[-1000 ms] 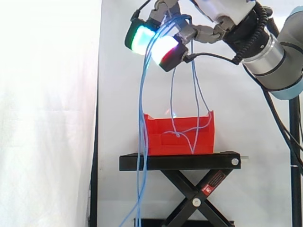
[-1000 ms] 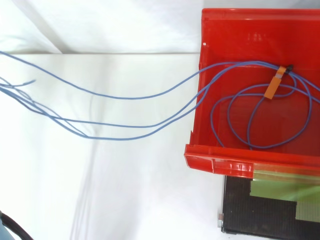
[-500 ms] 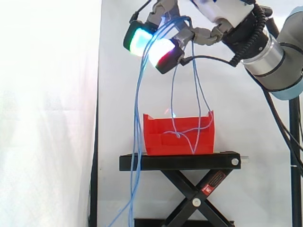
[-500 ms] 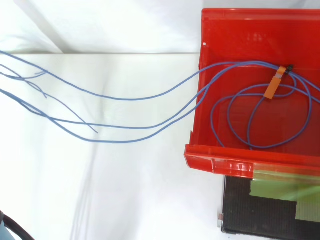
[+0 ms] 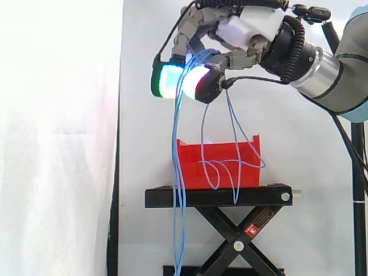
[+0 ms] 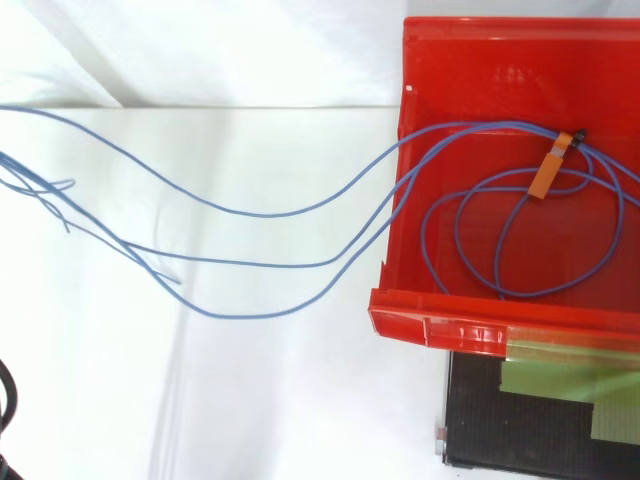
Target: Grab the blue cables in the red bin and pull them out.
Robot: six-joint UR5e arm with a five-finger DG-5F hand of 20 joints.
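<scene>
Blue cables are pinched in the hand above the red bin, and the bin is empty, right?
Not empty: the top view shows loops of the blue cables lying inside the red bin. The hand does pinch them above it.

Blue cables (image 5: pixel 178 230): thin strands, gripped in the curled fingers of the hand (image 5: pixel 247 31), high above the red bin (image 5: pixel 250 175). Long ends hung straight down past the bin's left side. The remainder lay in loops inside the bin, carrying an orange tag (image 6: pixel 548 172). Bin sat upright on the black stand (image 5: pixel 218 196).
</scene>
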